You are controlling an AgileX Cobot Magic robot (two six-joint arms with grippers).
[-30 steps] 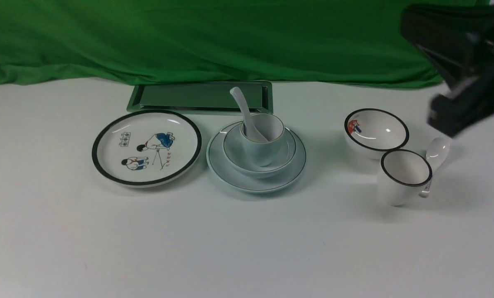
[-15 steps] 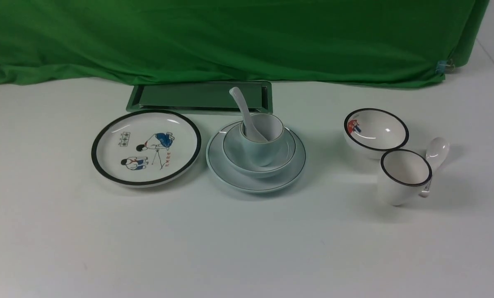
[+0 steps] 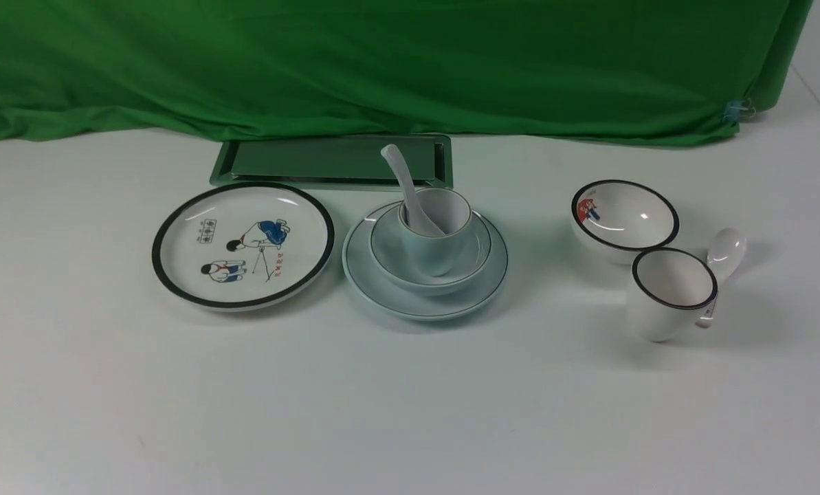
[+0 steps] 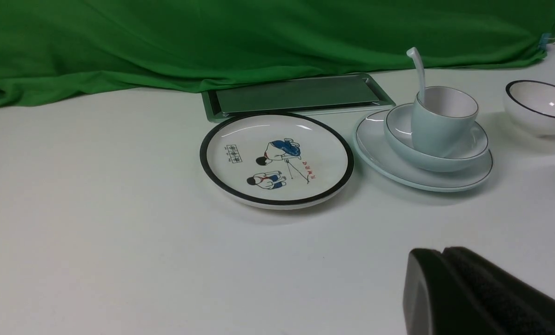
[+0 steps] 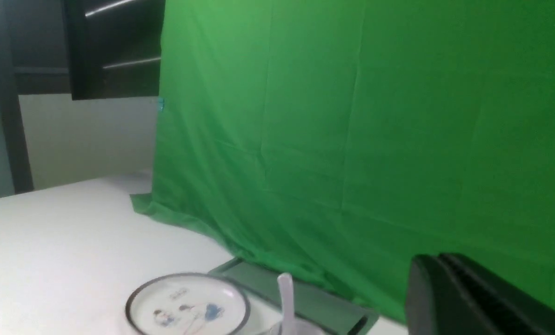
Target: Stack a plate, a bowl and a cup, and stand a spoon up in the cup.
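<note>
The pale blue-white plate (image 3: 382, 289) sits at the table's middle. The plain bowl (image 3: 475, 258) rests on it, the plain cup (image 3: 437, 251) stands in the bowl, and the plain white spoon (image 3: 403, 179) leans in the cup with its handle up and to the left. The stack also shows in the left wrist view: plate (image 4: 379, 158), bowl (image 4: 472, 149), cup (image 4: 433, 130), spoon (image 4: 419, 70). Neither gripper shows in the front view. My left gripper (image 4: 442, 253) is shut and empty, well short of the stack. My right gripper (image 5: 437, 258) is shut and empty, raised and facing the green cloth.
A black-rimmed cartoon plate (image 3: 242, 244) lies left of the stack. A black-rimmed bowl (image 3: 624, 216), a black-rimmed white cup (image 3: 667, 292) and a labelled spoon (image 3: 722, 258) sit at the right. A metal tray (image 3: 334, 161) lies behind, against the green cloth.
One second ago my right arm showed blurred at the front view's upper right; it has since left that view. The stack and the other dishes have not moved.
</note>
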